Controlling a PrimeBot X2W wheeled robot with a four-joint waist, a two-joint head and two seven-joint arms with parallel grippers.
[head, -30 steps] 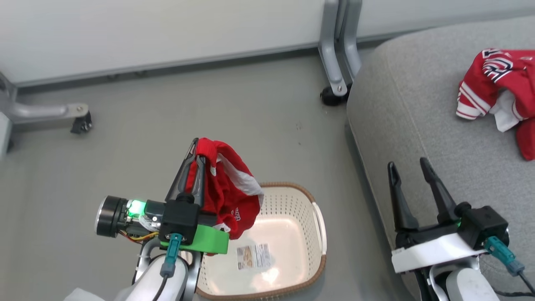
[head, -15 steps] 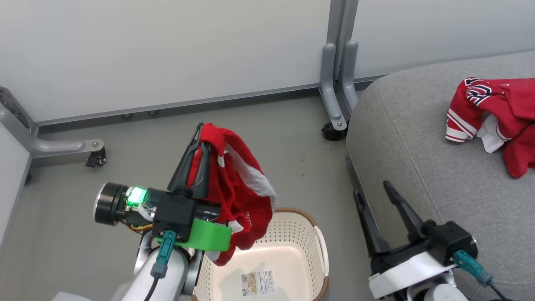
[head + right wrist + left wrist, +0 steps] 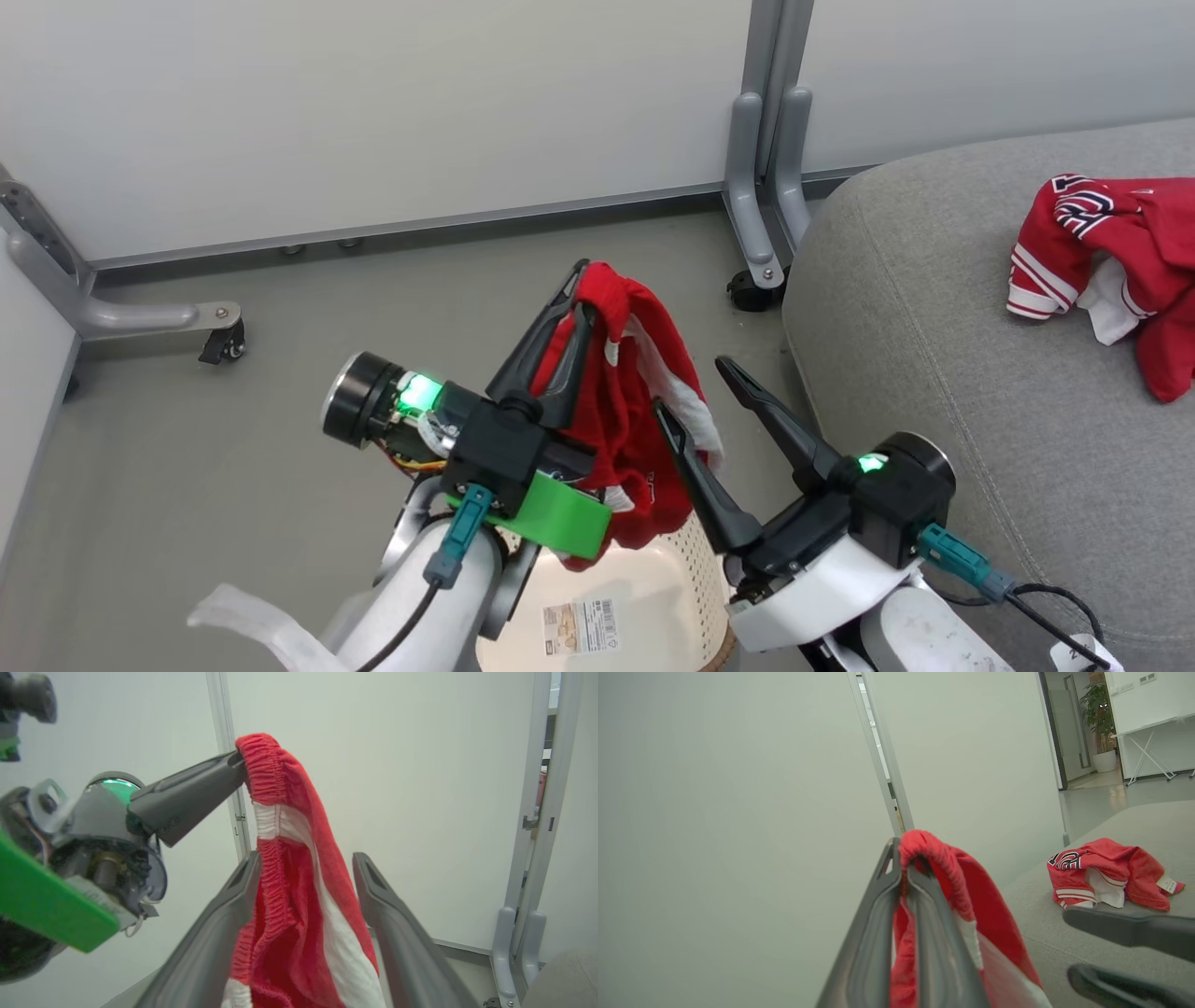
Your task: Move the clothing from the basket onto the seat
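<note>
Aloft above the basket (image 3: 695,551), the left gripper (image 3: 583,287) pinches a red garment (image 3: 625,411) tight while the right gripper (image 3: 691,385) hovers close beside it, fingers spread wide

Lighting: bright, even, diffuse indoor light; shadows soft and faint on the floor (image 3: 233,485). Head view sharp across the frame. Wrist views: wide-angle distortion toward the edges, bottom-edge foreground slightly soft, wall (image 3: 714,812) shading greyer at left.
</note>
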